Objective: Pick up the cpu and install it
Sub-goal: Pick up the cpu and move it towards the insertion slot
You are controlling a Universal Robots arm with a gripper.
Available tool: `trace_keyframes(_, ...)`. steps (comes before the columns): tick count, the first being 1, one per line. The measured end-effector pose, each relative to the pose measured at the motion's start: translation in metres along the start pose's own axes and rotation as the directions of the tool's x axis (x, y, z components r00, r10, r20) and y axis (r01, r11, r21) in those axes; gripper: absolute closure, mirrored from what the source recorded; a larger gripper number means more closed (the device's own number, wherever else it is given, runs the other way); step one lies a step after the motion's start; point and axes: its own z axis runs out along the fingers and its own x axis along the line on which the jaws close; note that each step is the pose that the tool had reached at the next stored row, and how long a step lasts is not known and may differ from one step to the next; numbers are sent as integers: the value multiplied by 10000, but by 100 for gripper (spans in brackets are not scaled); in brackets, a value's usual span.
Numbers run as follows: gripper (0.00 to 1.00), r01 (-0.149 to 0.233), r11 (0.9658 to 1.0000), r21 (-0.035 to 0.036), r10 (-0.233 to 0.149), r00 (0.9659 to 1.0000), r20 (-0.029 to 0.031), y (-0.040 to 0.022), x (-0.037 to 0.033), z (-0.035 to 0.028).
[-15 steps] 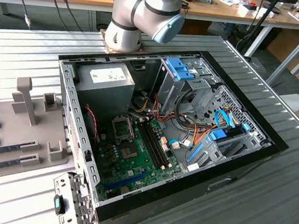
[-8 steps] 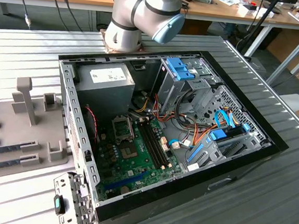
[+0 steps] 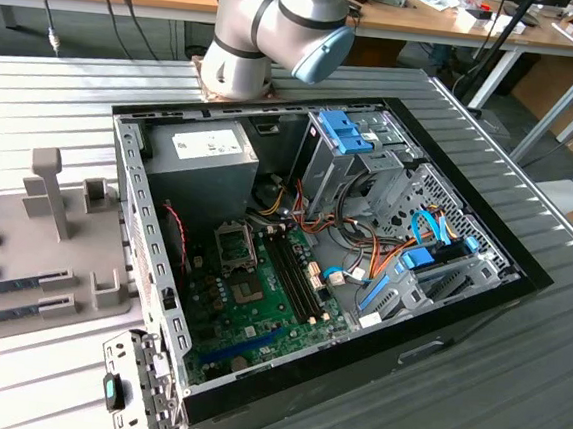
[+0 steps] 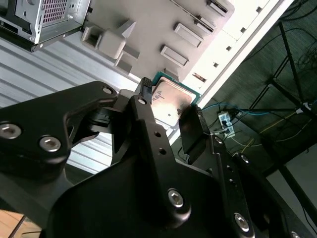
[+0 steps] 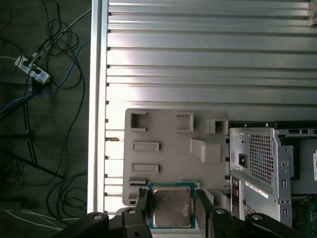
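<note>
**Cpu [image 5: 172, 210] clamped and aloft; install step not yet reached**

As I judged it, the work stood at the carry, with the pickup done and the seating not begun. On the exterior view's left, just beside the computer case [image 3: 139, 202], the grey parts tray [image 3: 63, 245] lay on the ribbed bench [image 3: 56, 94]. In both wrist views the end effector [image 5: 172, 199] was closed on the cpu. Its black fingers [image 5: 141, 202] pressed on two opposite green edges, and the silvery top faced the cameras. The chip appeared lifted off the tray. It hung over the tray's edge, well away from the case's perforated wall.

Inside the case, the power supply [image 3: 207, 152] sat in the far corner. Just beside it, on the green motherboard [image 3: 257, 317], the socket [image 3: 235, 247] looked unfilled. The drive cage [image 3: 346, 165] stood further toward the exterior view's right. The arm [image 3: 273, 23] rose from beyond the case's far wall.

Reaching the socket would, in my view, call for three things:
- a level chip with its edges squared to the socket frame;
- a path over the case wall that cleared the loose cables by the power supply;
- a slow, straight descent, since a socket of this kind tolerates no sideways scrape.
</note>
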Motion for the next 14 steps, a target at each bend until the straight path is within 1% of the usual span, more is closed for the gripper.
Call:
trace_keyframes(5,53,0,10000,0,0,10000,0,-1,-45,3)
trace_keyframes(14,53,1,10000,0,-1,10000,0,-1,-92,8)
